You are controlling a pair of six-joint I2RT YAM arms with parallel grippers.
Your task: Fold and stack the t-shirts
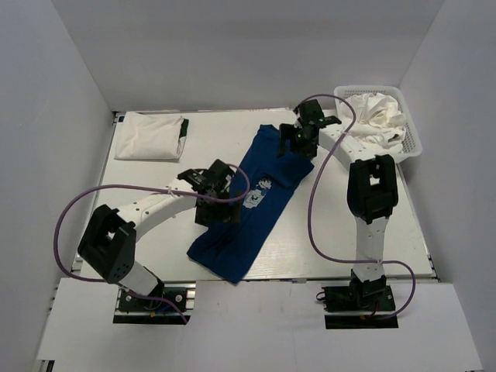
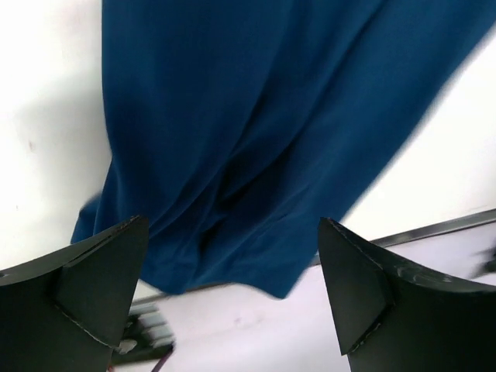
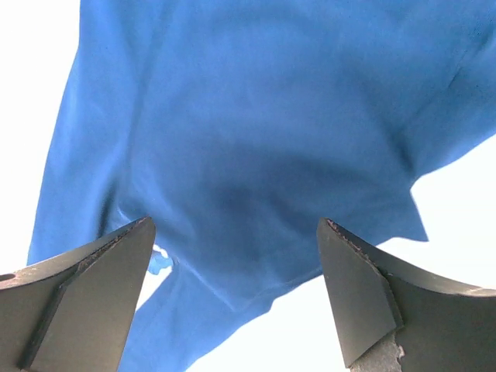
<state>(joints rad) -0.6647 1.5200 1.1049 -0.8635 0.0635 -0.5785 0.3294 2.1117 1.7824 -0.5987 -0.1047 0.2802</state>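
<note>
**Blue shirt spread out, both grippers wide above it**

We are working in a white-walled booth on a white table (image 1: 341,232). The blue t-shirt (image 1: 260,198) lies across it as a long, rumpled diagonal band with its print facing up. We judge it has been laid out this way so it can be flattened before the first fold. No fold has been made in it yet.

The shirt's far end lies directly below the right gripper (image 3: 234,221). Its lower half, down to the hem at the table's near edge, lies below and just right of the left gripper (image 2: 232,221). Both grippers have their jaws spread wide and hold nothing. Blue cloth shows between the fingers, and we can make out no contact with it.

The left arm bends low and sweeps inward, its wrist tipped down at the cloth. The right arm rises from its base and reaches forward, with the wrist pitched down over the shirt's top.

A folded white t-shirt (image 1: 151,136) rests well off to the left gripper's left, presumably as the start of the stack. More white t-shirts (image 1: 380,112) are heaped in a basket (image 1: 415,149) just right of the right gripper.
</note>
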